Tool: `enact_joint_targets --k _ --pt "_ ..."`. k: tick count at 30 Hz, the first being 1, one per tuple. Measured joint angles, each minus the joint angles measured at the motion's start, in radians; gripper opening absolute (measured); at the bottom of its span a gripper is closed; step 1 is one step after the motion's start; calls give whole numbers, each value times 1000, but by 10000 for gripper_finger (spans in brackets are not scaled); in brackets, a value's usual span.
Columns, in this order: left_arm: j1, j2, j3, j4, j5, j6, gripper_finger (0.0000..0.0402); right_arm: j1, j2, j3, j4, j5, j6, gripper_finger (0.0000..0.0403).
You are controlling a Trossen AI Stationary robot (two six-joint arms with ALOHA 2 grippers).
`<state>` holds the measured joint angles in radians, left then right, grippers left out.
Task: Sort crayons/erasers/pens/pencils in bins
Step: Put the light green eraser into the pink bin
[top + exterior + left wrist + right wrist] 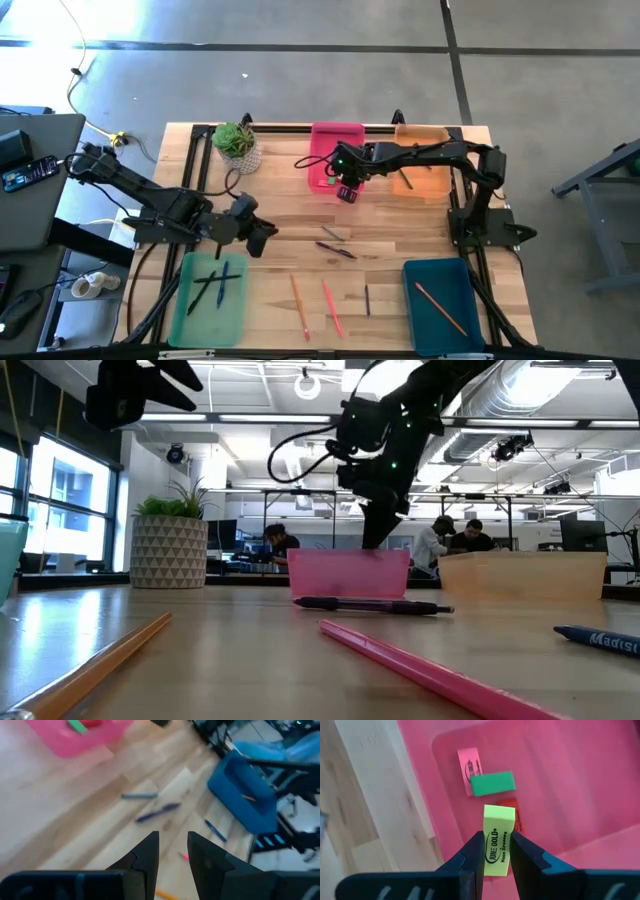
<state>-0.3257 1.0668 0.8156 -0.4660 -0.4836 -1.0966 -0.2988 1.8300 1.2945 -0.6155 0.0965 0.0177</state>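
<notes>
Pale wooden planks make up the bench (300, 250), framed by black rails. Over the translucent pink plastic bin (352, 137) at the bench's far edge, the right hand (497, 851) is held, its fingers clamped on a yellow rectangular eraser (498, 840) printed with black lettering. Below it, on the bin floor, a green eraser (492, 783) is laid across a pink-red eraser (467, 764), and another red eraser (512, 812) is partly hidden behind the yellow one.

Just beside the pink bin, the translucent orange bin (425, 160) is seen. Nearer the bench's middle, a dark pen (331, 233) and a purple pen (337, 250) are laid close together. Toward the near edge, a long orange pencil (299, 304), a pink-red pencil (332, 307) and a short dark pen (367, 299) are spread side by side. An orange pencil (440, 306) is contained in the dark teal bin (415, 310), and dark pens (220, 284) are held in the light green bin (190, 320).

The left hand (173, 851) is held above the bench by the green bin, with its fingers slightly apart and nothing between them. A potted green plant (237, 146) is stood at the far left corner.
</notes>
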Motion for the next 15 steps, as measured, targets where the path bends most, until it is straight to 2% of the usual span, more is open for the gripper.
enact_joint_targets --k 4,9,12,15 --pt "5 43 8 20 65 -18 90 -8 19 0 -14 -2 0 63" --pt "5 118 93 -21 91 -18 90 -21 25 0 -23 -2 0 63" --pt "5 163 151 -108 100 -19 90 -28 25 0 -18 -2 -2 63" --pt "5 211 204 -203 118 -86 90 -35 25 0 -22 -5 -24 63"
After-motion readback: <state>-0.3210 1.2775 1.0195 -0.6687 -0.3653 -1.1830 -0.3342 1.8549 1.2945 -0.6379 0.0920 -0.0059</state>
